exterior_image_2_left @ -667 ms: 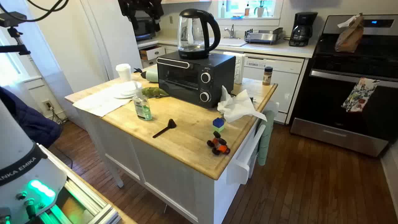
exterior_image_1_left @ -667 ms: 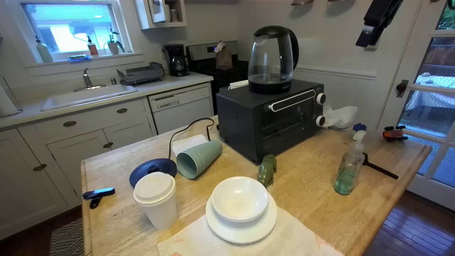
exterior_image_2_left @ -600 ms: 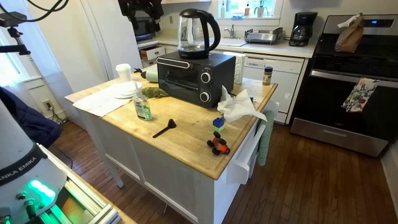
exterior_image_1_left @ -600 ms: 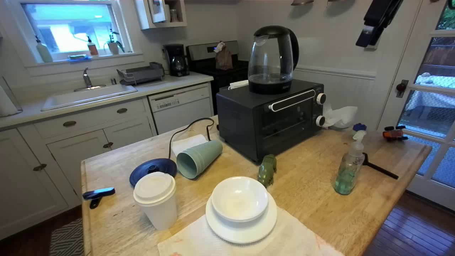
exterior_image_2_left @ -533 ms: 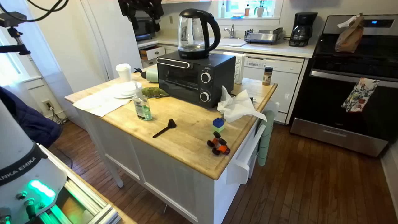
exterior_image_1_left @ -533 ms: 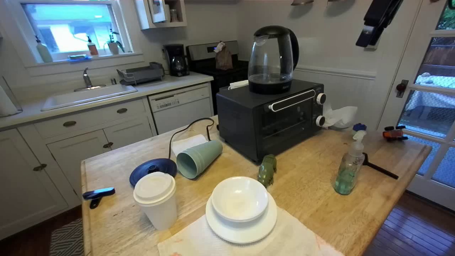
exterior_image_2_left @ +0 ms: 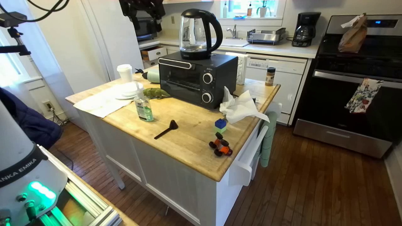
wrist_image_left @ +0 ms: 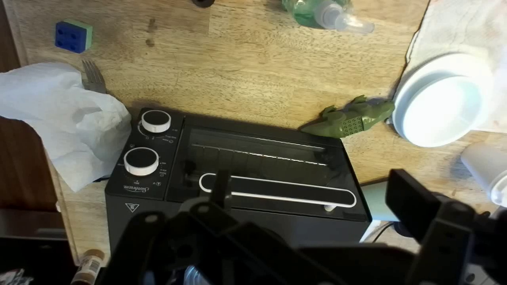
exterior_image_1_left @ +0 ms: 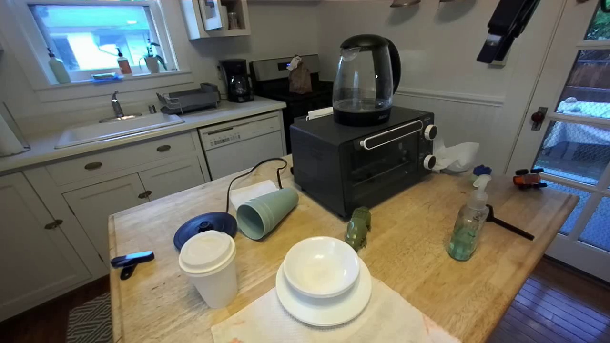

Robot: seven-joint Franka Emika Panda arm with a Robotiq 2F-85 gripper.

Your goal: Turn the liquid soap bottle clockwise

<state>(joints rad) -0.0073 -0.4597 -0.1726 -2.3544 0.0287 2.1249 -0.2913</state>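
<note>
The liquid soap bottle stands upright on the wooden table in both exterior views (exterior_image_1_left: 463,238) (exterior_image_2_left: 144,109). It is clear plastic with green liquid and a pale pump top, and a label faces the camera in an exterior view. In the wrist view the bottle (wrist_image_left: 305,12) is cut off by the top edge, its pump pointing right. My gripper (wrist_image_left: 317,194) is open and empty, its two fingers far apart above the toaster oven. It also hangs at the top of an exterior view (exterior_image_2_left: 147,25), high above the table and well away from the bottle.
A black toaster oven (exterior_image_2_left: 180,80) carries a glass kettle (exterior_image_1_left: 364,81). A green crocodile toy (wrist_image_left: 344,122), a white bowl (exterior_image_1_left: 321,267) on a plate, a black scoop (exterior_image_2_left: 166,129), toy blocks (exterior_image_2_left: 220,125) and a toy car (exterior_image_2_left: 220,146) lie around the bottle.
</note>
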